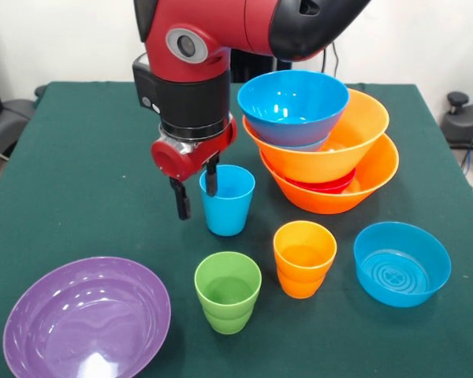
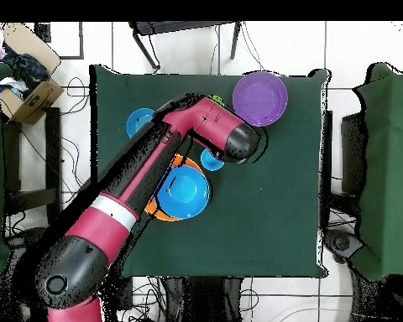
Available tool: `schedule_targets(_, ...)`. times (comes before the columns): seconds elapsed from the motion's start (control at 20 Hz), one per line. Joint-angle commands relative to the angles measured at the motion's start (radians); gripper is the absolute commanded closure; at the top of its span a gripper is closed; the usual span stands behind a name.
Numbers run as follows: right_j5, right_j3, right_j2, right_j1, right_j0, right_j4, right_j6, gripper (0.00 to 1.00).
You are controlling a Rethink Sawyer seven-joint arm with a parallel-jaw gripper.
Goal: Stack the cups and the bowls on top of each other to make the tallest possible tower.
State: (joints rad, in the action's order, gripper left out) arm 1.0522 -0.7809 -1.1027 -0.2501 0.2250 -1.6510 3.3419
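My gripper (image 1: 197,191) is open, one black finger (image 1: 211,177) dipping inside the blue cup (image 1: 227,201) and the other hanging just outside its left wall. The tower (image 1: 331,157) stands to the right: a large orange bowl (image 1: 339,201) at the base, a red bowl (image 1: 323,187) in it, a second orange bowl (image 1: 335,153) above, and a large blue bowl (image 1: 293,106) on top, leaning. A green cup (image 1: 228,291) and an orange cup (image 1: 303,258) stand upright in front. In the overhead view the arm hides the gripper; the blue cup (image 2: 211,158) and top blue bowl (image 2: 183,191) show.
A wide purple bowl (image 1: 87,319) sits at the front left corner, also visible from above as the purple bowl (image 2: 260,98). A smaller blue bowl (image 1: 402,264) rests at the front right, the same blue bowl (image 2: 138,123) in the overhead view. Green cloth covers the table (image 1: 79,157).
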Motion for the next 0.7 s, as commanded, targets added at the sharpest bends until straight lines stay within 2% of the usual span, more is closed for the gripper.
schedule_targets(0.05,0.074,0.022,0.138,-0.005,0.008,-0.015,-0.181,0.0)
schedule_targets(0.4,0.101,0.001,0.132,0.057,0.015,-0.01,-0.202,0.0)
schedule_targets(0.7,0.098,0.005,0.136,0.078,0.009,0.009,-0.209,0.0)
